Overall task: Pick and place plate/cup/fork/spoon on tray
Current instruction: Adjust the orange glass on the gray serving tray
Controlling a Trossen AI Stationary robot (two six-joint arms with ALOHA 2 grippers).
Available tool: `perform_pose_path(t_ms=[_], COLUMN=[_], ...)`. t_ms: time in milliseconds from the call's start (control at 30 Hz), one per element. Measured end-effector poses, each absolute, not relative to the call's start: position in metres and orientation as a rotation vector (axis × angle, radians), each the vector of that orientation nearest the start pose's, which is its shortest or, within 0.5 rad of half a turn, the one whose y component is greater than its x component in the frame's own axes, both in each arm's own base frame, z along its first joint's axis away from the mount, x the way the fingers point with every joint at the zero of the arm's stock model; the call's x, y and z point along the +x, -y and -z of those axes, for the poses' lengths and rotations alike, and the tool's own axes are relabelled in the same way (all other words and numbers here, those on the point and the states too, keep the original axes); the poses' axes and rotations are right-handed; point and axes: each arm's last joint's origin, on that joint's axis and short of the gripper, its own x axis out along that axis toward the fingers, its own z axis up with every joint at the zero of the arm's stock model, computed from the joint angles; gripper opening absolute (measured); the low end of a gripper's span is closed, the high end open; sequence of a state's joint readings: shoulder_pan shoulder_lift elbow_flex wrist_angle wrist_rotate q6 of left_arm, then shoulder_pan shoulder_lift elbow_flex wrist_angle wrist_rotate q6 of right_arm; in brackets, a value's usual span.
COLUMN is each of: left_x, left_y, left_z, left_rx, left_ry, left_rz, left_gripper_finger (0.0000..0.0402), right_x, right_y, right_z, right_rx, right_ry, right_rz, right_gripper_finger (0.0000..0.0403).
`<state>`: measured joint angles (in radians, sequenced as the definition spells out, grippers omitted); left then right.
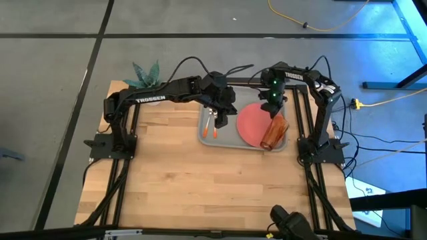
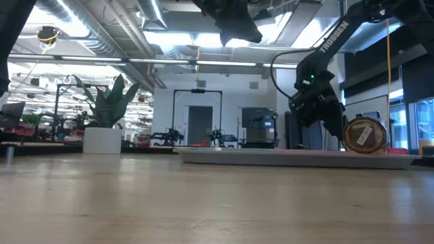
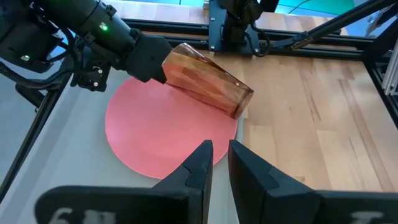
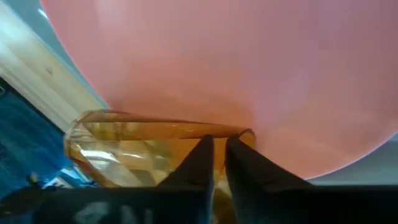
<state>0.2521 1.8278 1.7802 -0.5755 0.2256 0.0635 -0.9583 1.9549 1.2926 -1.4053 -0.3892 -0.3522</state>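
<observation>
High view: one grey tray (image 1: 230, 139) sits toward the far side of the wooden table (image 1: 200, 187), between the two arms, with a broad stretch of bare wood in front of it. One coral plate (image 1: 253, 123) lies flat on the tray's right half, filling most of that side up to the rim. One amber cup (image 1: 274, 133) lies tipped on its side across the plate's right edge, reaching toward the tray's right front corner, gripped at one end by the right gripper (image 1: 272, 107), whose fingers are closed on its wall; in the right wrist view the fingers (image 4: 202, 158) pinch the cup's rim with the plate just behind. Two orange-handled utensils lie side by side on the tray's left half, near its left rim: the spoon (image 1: 207, 126) and the fork (image 1: 215, 127), though which is which cannot be told for certain. The left gripper (image 1: 223, 119) hovers above them, holding nothing, its fingers (image 3: 199, 163) drawn nearly together with a thin gap. Low view shows the cup (image 2: 365, 135) raised on the tray's right end. One potted plant (image 1: 143, 75) stands at the table's far left corner, well apart from the tray.
</observation>
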Motion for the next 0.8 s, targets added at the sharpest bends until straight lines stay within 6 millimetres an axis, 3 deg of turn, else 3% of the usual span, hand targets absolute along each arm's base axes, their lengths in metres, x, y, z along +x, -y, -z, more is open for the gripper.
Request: perform_pose_path(t_ms=[100, 367, 600, 800], left_x=[0.401, 0.401, 0.401, 0.401], left_y=[-0.097, -0.097, -0.097, -0.097], left_z=[-0.351, -0.351, -0.351, -0.351], left_rx=[-0.086, -0.062, -0.049, -0.049], left_ry=[-0.606, -0.607, -0.606, -0.607], left_rz=[-0.007, -0.004, -0.001, -0.001], left_gripper_finger=[0.0045, 0.0045, 0.0045, 0.0045], right_x=[0.185, 0.197, 0.214, 0.217], right_y=[0.242, 0.243, 0.256, 0.26], right_z=[-0.161, -0.175, -0.217, -0.26], right_rx=[0.979, 0.795, 0.665, 0.558], right_ry=[-1.624, -1.673, -1.551, -1.463], right_rz=[0.049, 0.123, 0.176, 0.22], right_gripper_finger=[0.0009, 0.0004, 0.0002, 0.0002])
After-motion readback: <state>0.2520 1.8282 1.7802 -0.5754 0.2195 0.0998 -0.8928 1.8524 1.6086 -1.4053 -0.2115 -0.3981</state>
